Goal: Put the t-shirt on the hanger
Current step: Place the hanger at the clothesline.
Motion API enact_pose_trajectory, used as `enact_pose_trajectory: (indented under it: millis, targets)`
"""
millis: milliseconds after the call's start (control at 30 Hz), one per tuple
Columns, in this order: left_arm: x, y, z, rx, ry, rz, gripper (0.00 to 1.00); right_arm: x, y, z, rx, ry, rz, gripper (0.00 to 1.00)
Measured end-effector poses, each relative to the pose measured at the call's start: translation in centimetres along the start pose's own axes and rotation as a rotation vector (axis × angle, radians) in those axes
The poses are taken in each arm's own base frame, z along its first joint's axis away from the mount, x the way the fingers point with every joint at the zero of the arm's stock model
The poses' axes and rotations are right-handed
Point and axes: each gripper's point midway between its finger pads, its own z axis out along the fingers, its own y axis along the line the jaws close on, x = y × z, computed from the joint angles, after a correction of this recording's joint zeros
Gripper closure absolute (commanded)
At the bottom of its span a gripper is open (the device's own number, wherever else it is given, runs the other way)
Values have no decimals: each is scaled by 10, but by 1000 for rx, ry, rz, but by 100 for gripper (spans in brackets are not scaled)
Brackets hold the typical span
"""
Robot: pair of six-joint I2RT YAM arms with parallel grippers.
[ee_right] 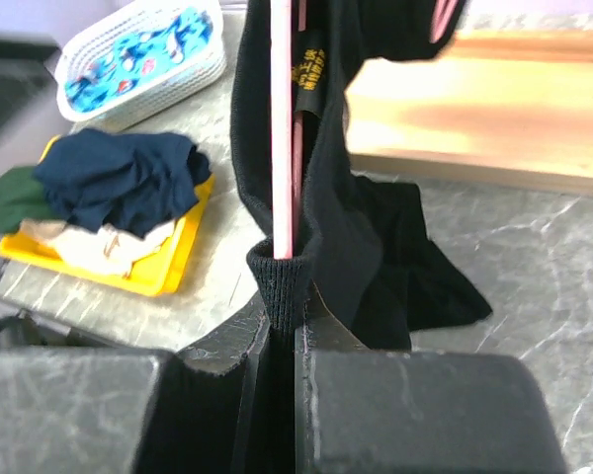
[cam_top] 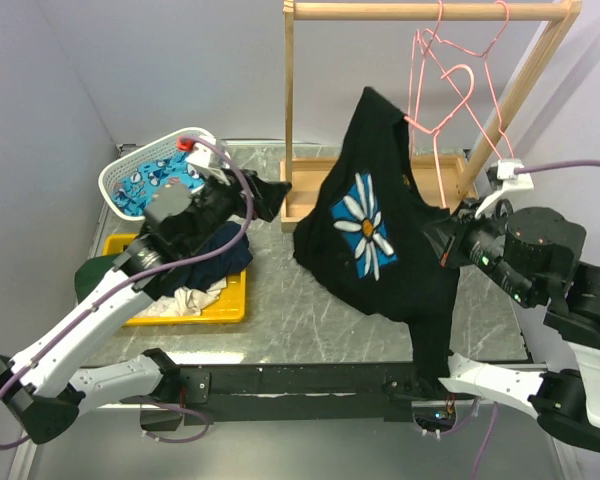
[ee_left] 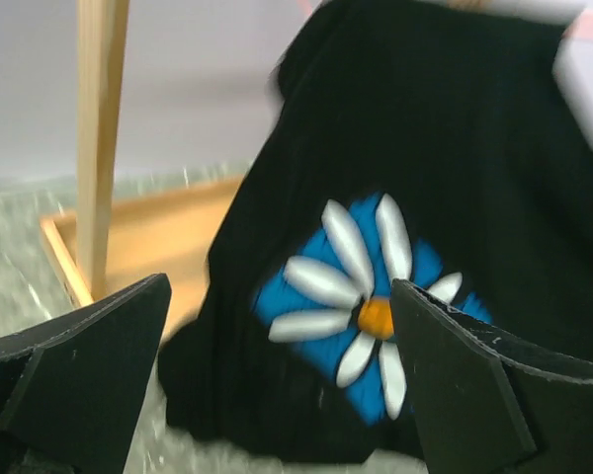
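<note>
T-shirt (cam_top: pixel 380 230) hangs before the wooden rack (cam_top: pixel 288 100), draped on a pink hanger (ee_right: pixel 282 148). Our right gripper (ee_right: pixel 295 336) is clamped on its fabric and the wire. Our left gripper (ee_left: pixel 277 336) gapes empty by the rack's left post. Left of the rack, a yellow tray (cam_top: pixel 230 300) holds a navy garment (cam_top: pixel 215 255), a green garment (cam_top: pixel 95 275) and pale cloth (cam_top: pixel 190 300). A white basket (cam_top: pixel 120 175) holds blue-patterned pieces (cam_top: pixel 155 180).

Lilac walls (cam_top: pixel 180 60) (marbled grey table (cam_top: pixel 280 290))

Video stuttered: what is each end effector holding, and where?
Right end effector pinches the t-shirt at a ribbed edge, hanger wire inside; left end effector open, empty.
</note>
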Motion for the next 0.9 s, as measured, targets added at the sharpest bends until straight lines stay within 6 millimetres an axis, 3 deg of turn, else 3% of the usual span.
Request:
enact_pose_trajectory:
  millis: [133,267,467,600,767,900]
  targets:
    - [40,13,8,-34,86,-43,3,-6,2,15,48,8,-14,100]
    - [63,20,8,-55,135,-69,3,2,10,51,100,93,-52,100]
    - [64,20,7,-54,130,-86,3,-3,25,113,144,180,-69,100]
    - [64,19,4,-48,128,-89,3,-29,37,144,143,165,-57,100]
    - [62,17,0,-38,124,-94,3,-57,49,169,126,99,-47,100]
    - [60,16,-4,-34,117,-97,3,-64,47,177,125,81,-58,100]
